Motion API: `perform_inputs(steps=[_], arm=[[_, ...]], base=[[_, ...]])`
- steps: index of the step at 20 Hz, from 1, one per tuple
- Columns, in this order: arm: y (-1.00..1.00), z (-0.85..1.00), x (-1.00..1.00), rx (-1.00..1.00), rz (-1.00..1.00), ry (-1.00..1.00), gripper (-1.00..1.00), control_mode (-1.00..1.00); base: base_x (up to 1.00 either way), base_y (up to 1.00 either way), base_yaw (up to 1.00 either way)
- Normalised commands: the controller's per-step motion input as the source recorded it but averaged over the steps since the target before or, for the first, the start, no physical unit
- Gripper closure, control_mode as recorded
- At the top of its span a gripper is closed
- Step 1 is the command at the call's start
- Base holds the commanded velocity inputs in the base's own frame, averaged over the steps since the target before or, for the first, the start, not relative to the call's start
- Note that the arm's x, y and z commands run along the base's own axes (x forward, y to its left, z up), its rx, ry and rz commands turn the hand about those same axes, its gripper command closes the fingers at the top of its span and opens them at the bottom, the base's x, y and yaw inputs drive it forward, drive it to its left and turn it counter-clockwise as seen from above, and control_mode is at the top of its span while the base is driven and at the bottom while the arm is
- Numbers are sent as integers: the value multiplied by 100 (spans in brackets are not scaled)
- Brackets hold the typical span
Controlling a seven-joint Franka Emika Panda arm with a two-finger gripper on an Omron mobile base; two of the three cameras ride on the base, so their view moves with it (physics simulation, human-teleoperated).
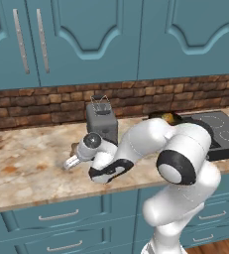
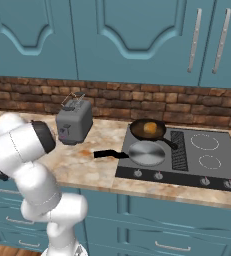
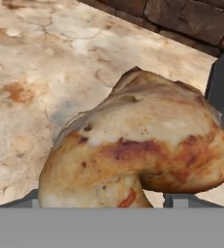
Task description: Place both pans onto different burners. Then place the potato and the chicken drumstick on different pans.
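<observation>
drumstick (image 3: 137, 145) first: it lies on the marble counter (image 1: 27, 163), just left of the toaster (image 1: 101, 121), and it is what i am reaching for.

left base view: my arm is bent low over the counter with the wrist beside the toaster. my gripper (image 1: 71, 162) sits at the counter surface, and a brown bit of the meat shows just behind it. from this side i cannot judge the finger spacing. the cooktop (image 1: 225, 130) is off to my right, well apart, so the carry will be long.

right base view: both pans are already on the cooktop's left burners. the dark pan (image 2: 148, 129) at the back holds the potato (image 2: 150, 128). the silver pan (image 2: 146, 153) in front is bare, its black handle pointing over the counter toward the toaster, so i judge that one to be the drumstick's home.

hand view: the drumstick is very close, its fat end uppermost, the toaster's dark side just beyond it at the right. my two fingertips (image 3: 181, 199) stand apart at either side of its lower part, jaws open and nothing gripped yet. i should go down a little more so the pads straddle the meat, close slowly on the narrower part, lift straight up clear of the toaster, then swing right.
</observation>
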Motion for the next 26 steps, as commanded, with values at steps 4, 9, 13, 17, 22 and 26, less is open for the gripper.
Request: perform_inputs(steps=[4,9,13,17,22,26], arm=[[-19,41,-46,0,-20,-7,100,-100],[-32,43,-30,1,-21,-4,100,-100],[-50,48,-6,6,-18,-2,100,-100],[-52,33,0,12,-15,0,100,-100],[-53,16,0,12,-12,4,100,-100],[-52,0,0,7,-12,9,100,-100]], base=[[0,0,0],[0,0,0],[0,0,0],[0,0,0],[0,0,0],[0,0,0]])
